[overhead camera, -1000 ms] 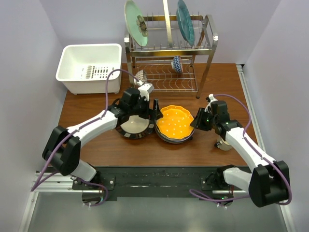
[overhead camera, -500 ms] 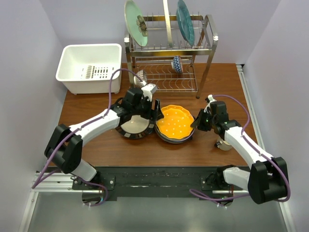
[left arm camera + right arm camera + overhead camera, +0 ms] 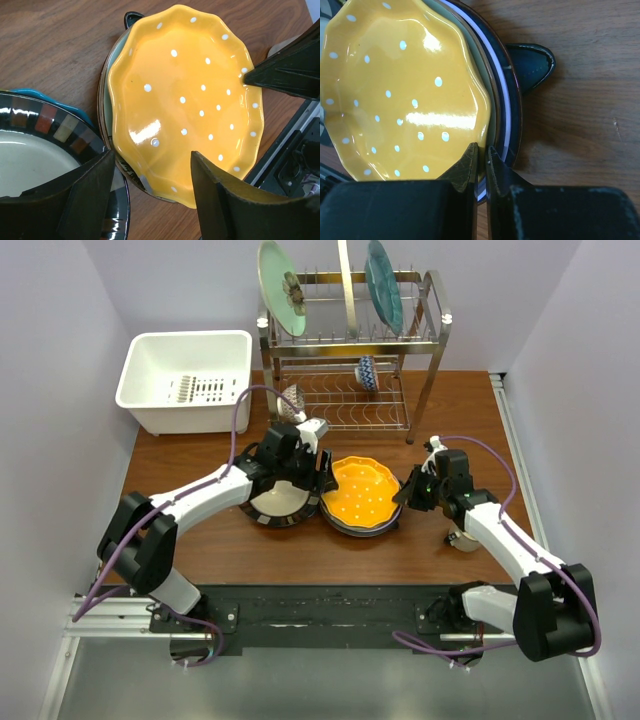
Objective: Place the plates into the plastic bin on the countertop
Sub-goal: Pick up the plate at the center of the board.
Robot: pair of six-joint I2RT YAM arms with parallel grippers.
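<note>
Orange, scalloped and white-dotted, the top plate crowns a stack at the middle of the worktop. A pale green rim, a blue-banded rim and a dark blue star point show under it. Just beside it on the left lies the black-striped plate with its cream centre, and a teal edge shows beneath that.

The left claw hangs low over the seam between the two stacks. Its fingers are part open and grip nothing: one is above the striped rim, the other above the orange plate's edge. The right claw sits at the stack's right rim, fingers pressed all but together with the tips at the orange edge. Whether a rim is pinched between them I cannot tell.

The white plastic bin stands at the back left corner, well apart from the plates. A steel dish rack stands close behind the stacks, with upright plates on top and a small patterned bowl on the lower tier.

Bare wood runs from the striped plate to the bin and in front of both stacks to the near edge. Pale walls close in on both sides.
</note>
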